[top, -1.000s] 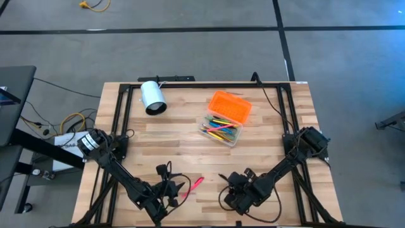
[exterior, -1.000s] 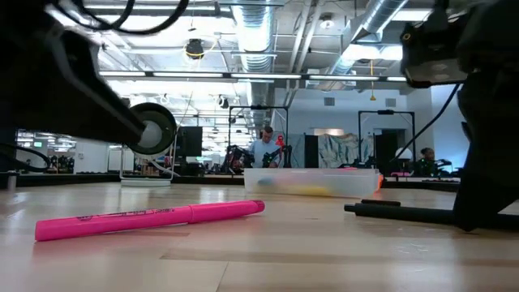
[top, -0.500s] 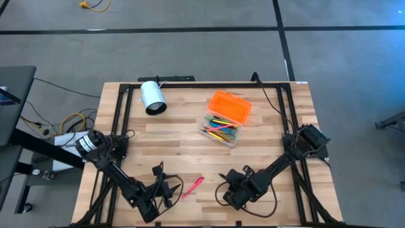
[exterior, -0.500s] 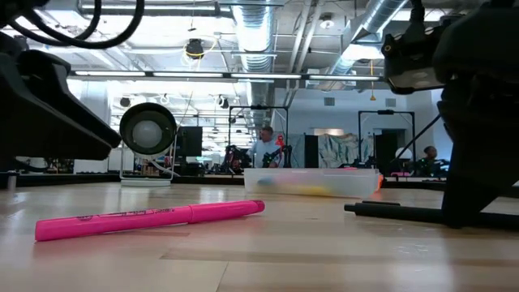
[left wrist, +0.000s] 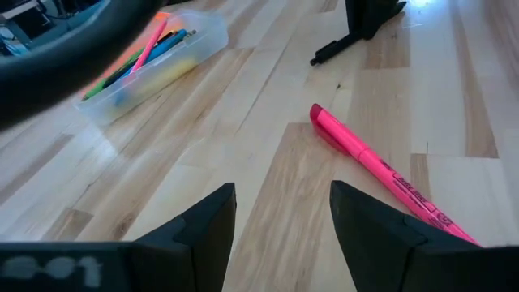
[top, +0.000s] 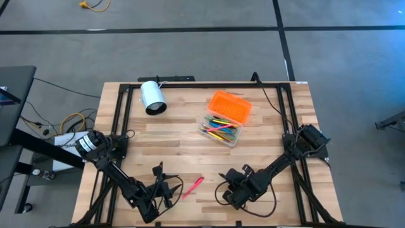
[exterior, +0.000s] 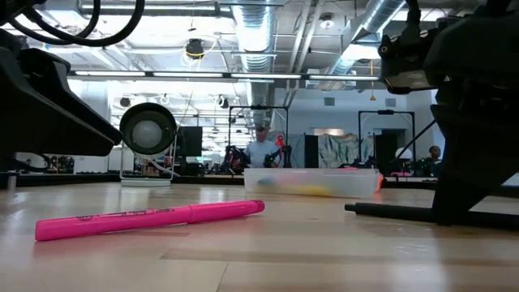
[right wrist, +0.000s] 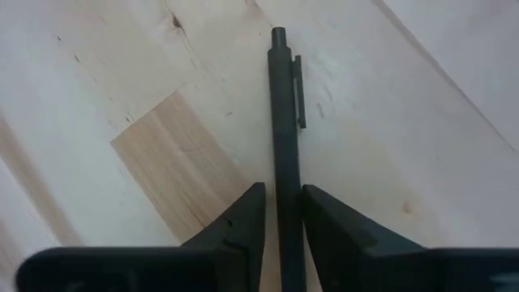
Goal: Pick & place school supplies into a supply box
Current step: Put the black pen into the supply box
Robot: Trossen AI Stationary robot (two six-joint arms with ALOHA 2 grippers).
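Right tool closes round the black pen at the table's near edge

Left tool [left wrist: 282, 212] sits low at seven o'clock on the table [top: 171, 136], fingers wide apart, nothing in them. Just beside it, at six, lies the pink pen [top: 192, 187], flat on the wood. Up at one o'clock is the box [top: 221, 130], clear tray full of coloured pens, orange lid [top: 231, 106] touching its far side. Right tool [right wrist: 283, 212] is at five o'clock, down on the black pen [right wrist: 283, 130], fingers narrowed to hug its barrel on both sides.
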